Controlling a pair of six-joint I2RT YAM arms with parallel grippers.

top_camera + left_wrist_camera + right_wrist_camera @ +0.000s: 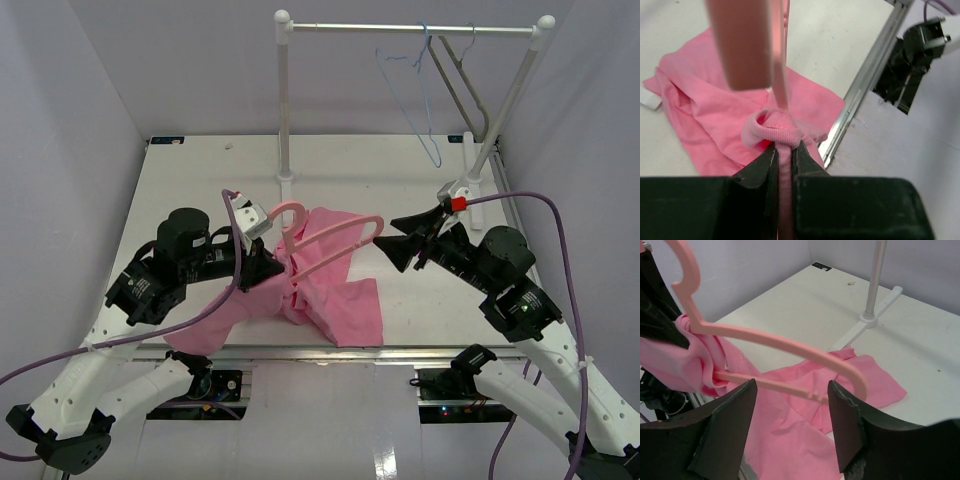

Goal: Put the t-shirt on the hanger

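The white table (pixel 200 180) fills the scene. A white rack (pixel 415 28) stands at its far right.

The pink t-shirt (pixel 345 305) lies crumpled on the near middle of the table, between the two arms. One part spreads toward the far side under the hanger and another trails left beneath the left arm. A bunched edge of it is lifted off the surface and wrapped round the left end of the pink hanger (pixel 330 232).

The hanger is held up above the cloth, tilted, with its hooked end pointing far and left. Its long bars run rightward toward the right arm.

The left gripper (pixel 270 268) sits at the hanger's left end. In the left wrist view its fingers (pixel 757 170) are pressed together on a rolled band of the shirt's fabric. The hanger's bar rises just above that pinch. I cannot tell whether the pads also touch the plastic.

The right gripper (pixel 400 240) hangs off the table just beside the hanger's rounded right shoulder. Its fingers (pixel 725 425) are spread wide and hold nothing. In the right wrist view the hanger's right end shows between and beyond them.

On the rack's rail, toward its right end, hang a thin blue wire hanger (pixel 425 110) and, just to its right, a grey hanger (pixel 460 90). Both are well apart from the grippers.
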